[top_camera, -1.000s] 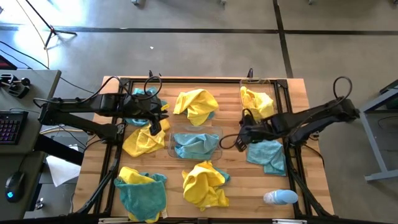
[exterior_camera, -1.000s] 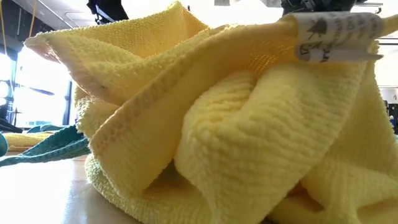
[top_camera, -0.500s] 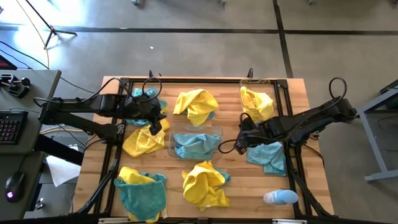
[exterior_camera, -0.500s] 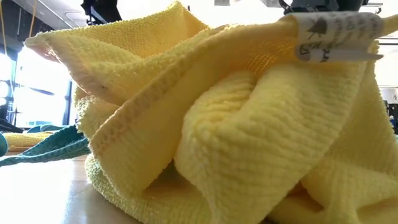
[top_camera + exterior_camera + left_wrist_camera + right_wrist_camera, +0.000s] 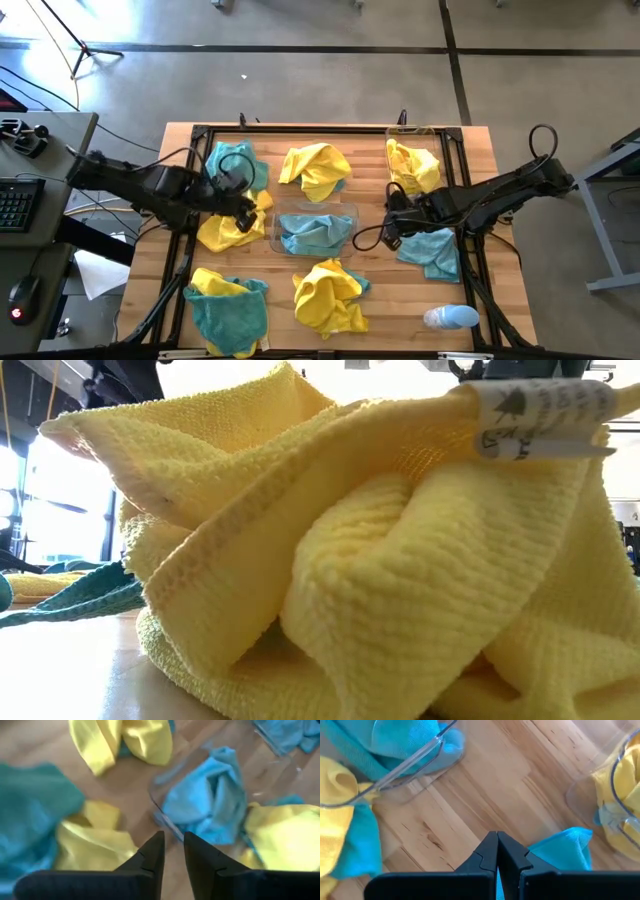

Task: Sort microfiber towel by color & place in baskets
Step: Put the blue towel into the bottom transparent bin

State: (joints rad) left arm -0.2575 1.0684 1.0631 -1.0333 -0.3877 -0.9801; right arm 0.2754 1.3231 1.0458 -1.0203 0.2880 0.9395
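In the high view yellow and teal towels lie scattered on the wooden table. A clear basket (image 5: 345, 212) at the middle holds teal towels (image 5: 315, 235). A second basket (image 5: 428, 133) at the far right holds a yellow towel (image 5: 412, 165). My left gripper (image 5: 250, 205) is open by a narrow gap and empty, over the yellow towel (image 5: 228, 230) left of the middle basket (image 5: 165, 817). My right gripper (image 5: 497, 842) is shut at the left edge of a flat teal towel (image 5: 430, 250), right of the middle basket. My right gripper is shut with the teal towel's edge (image 5: 565, 847) showing just beside one finger. I cannot tell whether it touches the cloth. The towel lies flat on the table.
A teal towel (image 5: 235, 165) lies far left and a yellow one (image 5: 315, 168) far centre. A teal-and-yellow pile (image 5: 228, 305) and a yellow pile (image 5: 328, 295) sit near the front edge. A pale bottle (image 5: 450, 318) lies near right. A tagged yellow towel (image 5: 380, 560) fills the low view.
My left arm has swung back toward the table's left, uncovering the far-left teal towel; its gripper stays by the yellow towel and now points toward the middle basket. My right gripper has moved a little toward the near edge, to the teal towel's left edge.
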